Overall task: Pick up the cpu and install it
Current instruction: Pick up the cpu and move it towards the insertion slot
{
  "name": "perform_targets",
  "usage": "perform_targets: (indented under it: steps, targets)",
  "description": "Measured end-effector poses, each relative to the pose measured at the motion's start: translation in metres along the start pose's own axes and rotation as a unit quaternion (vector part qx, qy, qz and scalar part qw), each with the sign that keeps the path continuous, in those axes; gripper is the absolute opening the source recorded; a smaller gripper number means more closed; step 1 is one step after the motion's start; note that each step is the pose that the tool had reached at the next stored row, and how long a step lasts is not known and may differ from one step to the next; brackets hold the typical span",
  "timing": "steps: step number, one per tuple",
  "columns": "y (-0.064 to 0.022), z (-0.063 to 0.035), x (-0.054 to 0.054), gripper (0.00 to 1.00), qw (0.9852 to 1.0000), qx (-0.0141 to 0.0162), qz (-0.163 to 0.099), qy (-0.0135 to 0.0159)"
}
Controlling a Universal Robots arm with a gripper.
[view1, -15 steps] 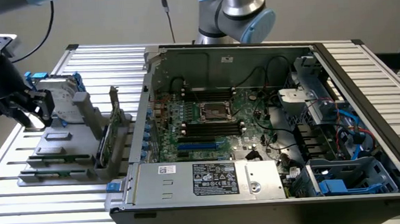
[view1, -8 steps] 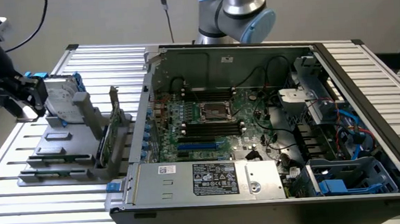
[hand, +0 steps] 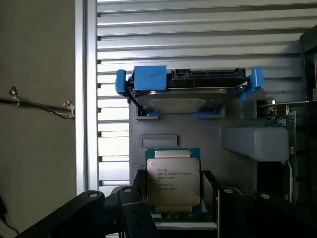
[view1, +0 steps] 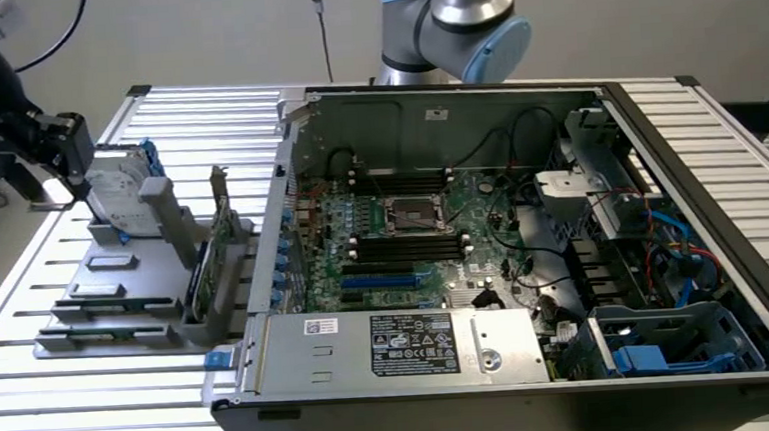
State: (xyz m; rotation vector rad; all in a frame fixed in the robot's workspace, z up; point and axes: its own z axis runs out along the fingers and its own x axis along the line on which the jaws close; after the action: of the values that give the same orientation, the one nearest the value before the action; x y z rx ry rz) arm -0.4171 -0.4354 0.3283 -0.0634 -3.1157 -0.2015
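Note:
The cpu (hand: 173,181) is a small silver-topped square chip with a green rim, held in my gripper. My gripper (hand: 174,201) is closed on it, with one dark finger (hand: 140,191) on each side of the chip. In the exterior view the gripper (view1: 36,157) is at the far left, above the holder (view1: 109,292) on the slatted table. The dark metal-framed socket (view1: 411,214) sits in the middle of the motherboard inside the open computer case (view1: 648,149).
A silver hard drive with blue brackets (hand: 183,94) stands upright in the holder just beyond the cpu, seen as the hard drive (view1: 123,191) in the exterior view. An expansion card (view1: 219,246) stands in the holder. A power supply (view1: 407,346) lines the case's near side.

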Motion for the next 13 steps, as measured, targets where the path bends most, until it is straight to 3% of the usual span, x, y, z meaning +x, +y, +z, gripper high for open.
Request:
perform_targets:
  steps: [13]
  targets:
    - [0.0106,-0.0476,-0.051,0.55,1.0,-0.0004,0.0,0.0004]
